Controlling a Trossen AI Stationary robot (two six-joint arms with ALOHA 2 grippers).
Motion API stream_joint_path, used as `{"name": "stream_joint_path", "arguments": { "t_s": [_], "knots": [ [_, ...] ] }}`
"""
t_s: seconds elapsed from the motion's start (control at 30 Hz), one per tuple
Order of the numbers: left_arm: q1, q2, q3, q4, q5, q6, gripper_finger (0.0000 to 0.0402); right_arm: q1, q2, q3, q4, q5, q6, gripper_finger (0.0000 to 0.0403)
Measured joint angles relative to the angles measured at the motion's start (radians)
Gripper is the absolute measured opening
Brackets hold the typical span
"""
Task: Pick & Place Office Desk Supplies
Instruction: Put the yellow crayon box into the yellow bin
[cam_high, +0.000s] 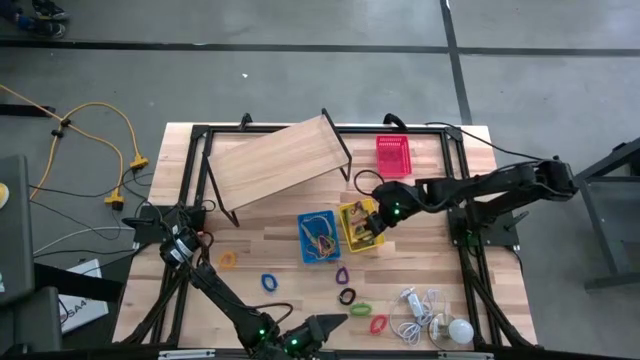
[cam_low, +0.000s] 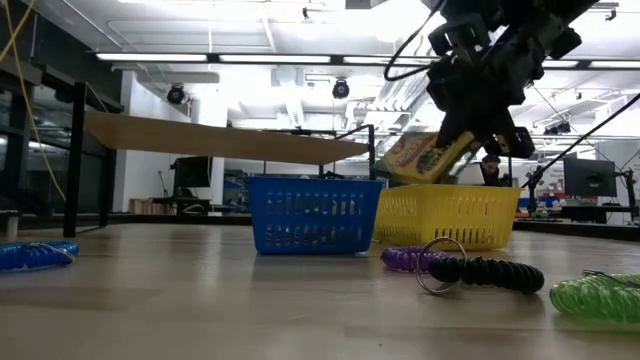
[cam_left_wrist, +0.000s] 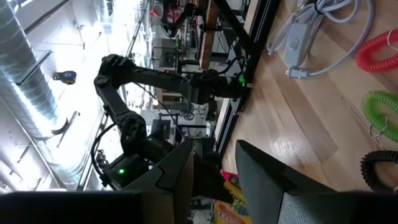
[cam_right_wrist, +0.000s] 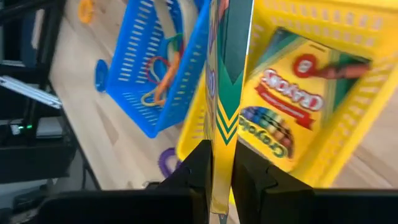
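Gripping a yellow-green crayon box (cam_right_wrist: 219, 93) edge-on, the right gripper (cam_high: 366, 226) hung over the yellow basket (cam_high: 346, 213) at frame centre, where a second crayon box (cam_right_wrist: 283, 112) lay. The blue basket (cam_high: 318, 238) adjoined on the left. The left gripper (cam_high: 325, 326), fingers parted and empty, waited at bottom centre.

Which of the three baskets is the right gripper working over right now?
The yellow basket, the middle one: the right gripper holds a crayon box over it. The blue basket sits beside it; the red basket stands apart.
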Motion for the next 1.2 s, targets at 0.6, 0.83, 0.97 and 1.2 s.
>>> {"name": "stream_joint_path", "arguments": {
  "t_s": [0.6,0.83,0.97,1.2],
  "knots": [
    [0.0,0.0,0.0,0.0,-0.04,-0.027,0.0113,-0.009,0.09,-0.003,-0.011,0.023,0.081,0.0034],
    [0.0,0.0,0.0,-0.001,-0.044,-0.028,0.0113,-0.01,0.138,0.0,0.059,-0.002,0.091,0.0034],
    [0.0,0.0,0.0,-0.001,-0.044,-0.03,0.0113,-0.01,0.138,0.0,0.063,0.0,0.091,0.0034],
    [0.0,0.0,0.0,-0.001,-0.044,-0.031,0.0113,-0.01,0.138,0.0,0.059,0.001,0.091,0.0034]
  ]
}}
